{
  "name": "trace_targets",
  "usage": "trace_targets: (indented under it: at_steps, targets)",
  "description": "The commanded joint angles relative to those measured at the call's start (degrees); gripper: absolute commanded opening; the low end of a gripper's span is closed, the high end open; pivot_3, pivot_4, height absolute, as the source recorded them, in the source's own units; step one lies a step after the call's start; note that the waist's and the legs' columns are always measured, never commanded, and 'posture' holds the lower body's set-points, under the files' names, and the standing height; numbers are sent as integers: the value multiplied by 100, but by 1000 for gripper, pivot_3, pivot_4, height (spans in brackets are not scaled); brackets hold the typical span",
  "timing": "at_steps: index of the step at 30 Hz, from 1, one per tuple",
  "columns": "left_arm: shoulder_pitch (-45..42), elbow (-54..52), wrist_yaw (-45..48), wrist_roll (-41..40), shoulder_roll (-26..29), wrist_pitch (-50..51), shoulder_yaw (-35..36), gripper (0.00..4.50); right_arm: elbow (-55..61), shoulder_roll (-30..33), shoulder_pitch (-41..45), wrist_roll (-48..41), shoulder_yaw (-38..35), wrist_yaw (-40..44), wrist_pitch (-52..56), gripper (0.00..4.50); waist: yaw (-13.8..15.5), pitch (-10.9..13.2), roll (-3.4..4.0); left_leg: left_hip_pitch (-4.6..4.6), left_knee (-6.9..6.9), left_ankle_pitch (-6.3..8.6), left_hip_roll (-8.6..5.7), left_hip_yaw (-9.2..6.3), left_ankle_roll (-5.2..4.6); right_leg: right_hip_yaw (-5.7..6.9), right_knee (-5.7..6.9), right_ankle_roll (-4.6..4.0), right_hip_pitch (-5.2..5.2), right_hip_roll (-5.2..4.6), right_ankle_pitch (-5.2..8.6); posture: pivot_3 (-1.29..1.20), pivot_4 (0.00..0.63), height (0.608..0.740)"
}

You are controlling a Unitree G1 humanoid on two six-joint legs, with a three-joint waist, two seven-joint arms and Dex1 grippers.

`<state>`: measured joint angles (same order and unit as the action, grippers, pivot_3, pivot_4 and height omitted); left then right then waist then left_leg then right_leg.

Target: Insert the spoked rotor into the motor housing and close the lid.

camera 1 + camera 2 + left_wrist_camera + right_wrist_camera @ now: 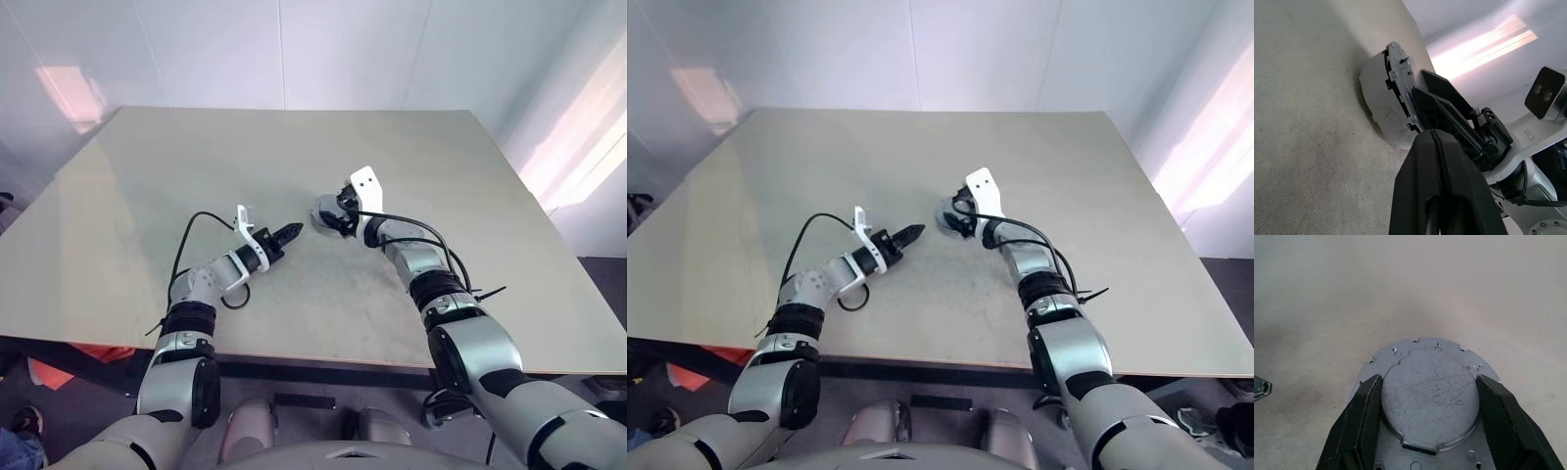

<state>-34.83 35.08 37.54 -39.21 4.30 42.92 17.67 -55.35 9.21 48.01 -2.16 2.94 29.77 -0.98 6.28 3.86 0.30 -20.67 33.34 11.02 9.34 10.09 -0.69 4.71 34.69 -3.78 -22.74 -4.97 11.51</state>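
On the bench [147, 196], the right end effector [1427, 396] has a finger on each side of a round grey metal piece [1430, 391] with a scratched raised centre, which looks like the lid. It lies flat near the middle. The left end effector [289, 234] is pinched shut and empty, just beside it. The fingers sit on the smooth round edge, so the piece could slip out or tip when lifted.
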Motion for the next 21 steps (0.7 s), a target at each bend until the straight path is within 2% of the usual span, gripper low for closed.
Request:
trace_targets:
  at_steps: [1, 8, 12, 21]
  targets:
    - [-33, -156, 63, -21, 18, -40, -9, 0, -127, 256, 104, 142, -57, -108, -89, 2912, 6, 0, 0, 0, 0, -3, 0, 1, -2, 0, 0, 0, 4, -2, 0, 0, 0, 740]
    - [-44, -144, 58, -2, 13, -48, -14, 0, -31, 234, -53, 221, 134, 217, -60, 2912, 4, 0, 0, 1, 0, -10, 0, 3, -6, 0, -1, 1, 17, -6, 1, 0, 0, 740]
    - [-31, -156, 54, 0, 24, -47, -11, 0, 330, 275, -311, 270, 348, 678, 75, 2912, 9, 0, 0, -6, 0, -9, 1, 2, -10, 1, -5, 4, 15, -5, 3, 0, 0, 740]
    - [-70, -126, 46, 3, 27, -62, 0, 0, 1035, 114, -803, 321, 602, 949, 465, 2912, -21, -3, -4, -27, 0, 1, 1, 3, -36, 2, -8, 12, 4, -5, 24, 0, 0, 740]
